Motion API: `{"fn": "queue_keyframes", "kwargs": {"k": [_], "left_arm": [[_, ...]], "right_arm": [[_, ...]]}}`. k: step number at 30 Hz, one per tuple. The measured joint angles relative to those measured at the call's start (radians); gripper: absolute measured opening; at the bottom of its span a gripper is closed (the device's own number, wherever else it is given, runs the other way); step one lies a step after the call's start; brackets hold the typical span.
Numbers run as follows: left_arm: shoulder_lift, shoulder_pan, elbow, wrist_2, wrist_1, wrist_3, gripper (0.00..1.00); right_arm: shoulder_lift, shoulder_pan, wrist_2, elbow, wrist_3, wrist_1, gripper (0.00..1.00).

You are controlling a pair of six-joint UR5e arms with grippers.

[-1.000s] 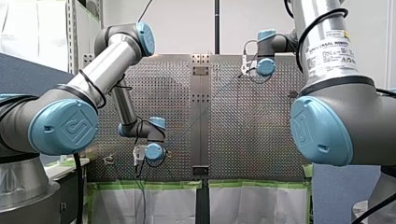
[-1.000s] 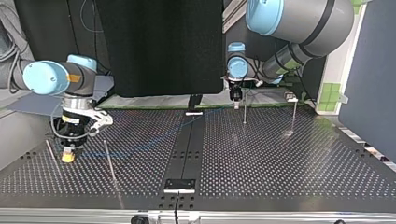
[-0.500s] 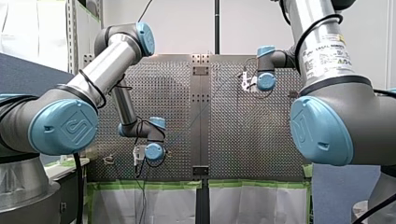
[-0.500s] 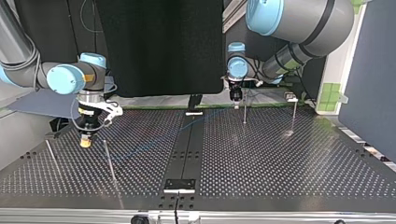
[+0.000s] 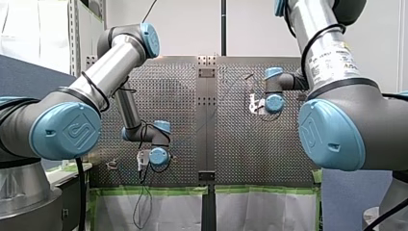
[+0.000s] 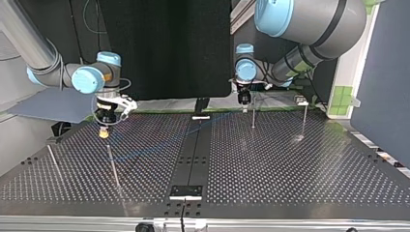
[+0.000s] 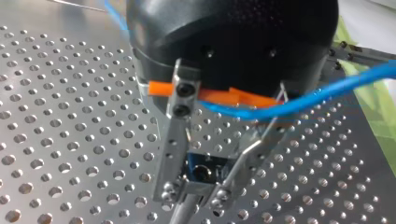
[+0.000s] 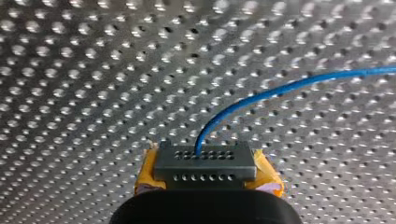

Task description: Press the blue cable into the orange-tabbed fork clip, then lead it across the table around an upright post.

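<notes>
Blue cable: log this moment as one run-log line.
right gripper: jaws shut on blue cable | place: over table, near upright post at top view's left | left gripper: cable lies across orange tabs

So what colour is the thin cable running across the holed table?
Blue. The cable shows best in the right wrist view, curving out of my right gripper.

My right gripper (image 8: 205, 161), its dark perforated fingertips backed by yellow pads (image 8: 266, 176), is clamped on a thin blue cable (image 8: 280, 88). The cable rises from between the fingertips and curves away to one side above the perforated silver metal table (image 8: 93, 70).
</notes>
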Motion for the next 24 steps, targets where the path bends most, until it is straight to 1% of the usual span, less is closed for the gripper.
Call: {"fn": "queue_keyframes", "kwargs": {"k": [2,9,12,18,20,24], "left_arm": [[0.0,0.0,0.0,0.0,0.0,0.0,1.0],[0.0,0.0,0.0,0.0,0.0,0.0,1.0],[0.0,0.0,0.0,0.0,0.0,0.0,1.0],[0.0,0.0,0.0,-0.001,-0.001,-0.001,1.0],[0.0,0.0,0.0,-0.001,-0.002,-0.006,1.0],[0.001,0.0,0.0,0.002,-0.004,-0.038,1.0]], "right_arm": [[0.009,0.0,0.0,0.006,0.001,-0.013,0.0],[0.044,-0.001,0.0,0.015,-0.001,-0.031,0.0],[0.057,-0.001,-0.002,0.023,0.0,-0.047,0.0],[0.092,-0.002,-0.003,0.029,-0.004,-0.066,0.0],[0.099,-0.002,-0.003,0.03,-0.005,-0.067,0.0],[0.104,-0.002,-0.003,0.03,-0.007,-0.068,0.0]]}}
